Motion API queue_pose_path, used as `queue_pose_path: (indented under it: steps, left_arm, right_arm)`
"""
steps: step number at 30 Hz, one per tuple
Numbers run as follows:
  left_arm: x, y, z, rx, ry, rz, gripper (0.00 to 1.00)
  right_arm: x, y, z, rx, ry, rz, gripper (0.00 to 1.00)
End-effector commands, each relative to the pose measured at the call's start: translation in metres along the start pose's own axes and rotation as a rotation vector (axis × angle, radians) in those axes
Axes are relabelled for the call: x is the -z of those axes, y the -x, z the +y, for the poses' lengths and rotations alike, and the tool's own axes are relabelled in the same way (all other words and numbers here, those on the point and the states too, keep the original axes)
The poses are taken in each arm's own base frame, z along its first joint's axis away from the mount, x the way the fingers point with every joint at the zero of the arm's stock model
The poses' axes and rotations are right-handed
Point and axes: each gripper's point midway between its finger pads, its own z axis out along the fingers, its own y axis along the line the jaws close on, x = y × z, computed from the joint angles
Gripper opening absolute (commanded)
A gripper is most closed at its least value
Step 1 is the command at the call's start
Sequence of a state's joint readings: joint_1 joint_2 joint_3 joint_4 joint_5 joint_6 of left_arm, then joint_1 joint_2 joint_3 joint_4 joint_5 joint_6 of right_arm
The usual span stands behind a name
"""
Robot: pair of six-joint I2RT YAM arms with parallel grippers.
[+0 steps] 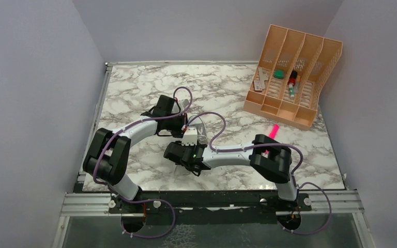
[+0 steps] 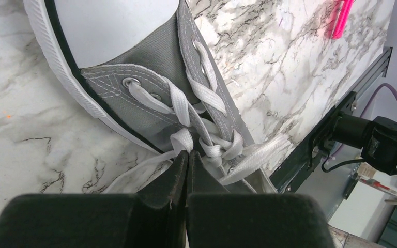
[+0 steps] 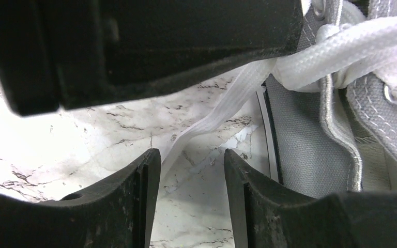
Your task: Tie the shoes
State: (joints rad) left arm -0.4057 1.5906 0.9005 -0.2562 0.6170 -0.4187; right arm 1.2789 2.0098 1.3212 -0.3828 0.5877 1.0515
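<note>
- My left claw (image 2: 187,157) is pinched shut at the lace crossing (image 2: 201,144), mid-frame on the grey sneaker (image 2: 144,67).
- My right claw (image 3: 192,165) gapes around a loose lace (image 3: 227,103); closing off-centre could miss it.
- Tugging hard may drag the grey sneaker.

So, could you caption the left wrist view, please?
Closed left gripper touches white flat laces on grey canvas sneaker.
</note>
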Motion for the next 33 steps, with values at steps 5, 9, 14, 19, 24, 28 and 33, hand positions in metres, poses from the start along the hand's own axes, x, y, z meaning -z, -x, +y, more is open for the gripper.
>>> queue_pose_path:
  steps: [5, 9, 14, 19, 24, 28, 33]
  left_arm:
    - [0.009, 0.018, -0.032, -0.039, -0.102, -0.073, 0.00]
    - [0.009, 0.018, -0.032, -0.037, -0.105, -0.080, 0.00]
    - [0.010, 0.018, -0.033, -0.046, -0.106, -0.082, 0.00]
    - [0.009, 0.018, -0.031, -0.050, -0.103, -0.083, 0.00]
    - [0.009, 0.013, -0.031, -0.061, -0.108, -0.075, 0.00]
    - [0.012, 0.008, -0.031, -0.071, -0.114, -0.075, 0.00]
    - [0.014, 0.003, -0.030, -0.070, -0.112, -0.074, 0.00]
  right_arm:
    - [-0.017, -0.056, -0.034, 0.166, -0.112, 0.147, 0.56]
    - [-0.029, -0.075, -0.043, 0.223, -0.162, 0.191, 0.54]
    - [-0.019, -0.077, -0.051, 0.275, -0.121, 0.209, 0.30]
    - [0.019, -0.057, -0.025, 0.335, 0.157, 0.183, 0.01]
    - [0.099, -0.020, 0.020, 0.361, 0.603, 0.090, 0.01]
    - [0.122, -0.004, 0.007, 0.377, 0.613, 0.134, 0.01]
    - [0.126, 0.021, -0.023, 0.409, 0.535, 0.084, 0.01]
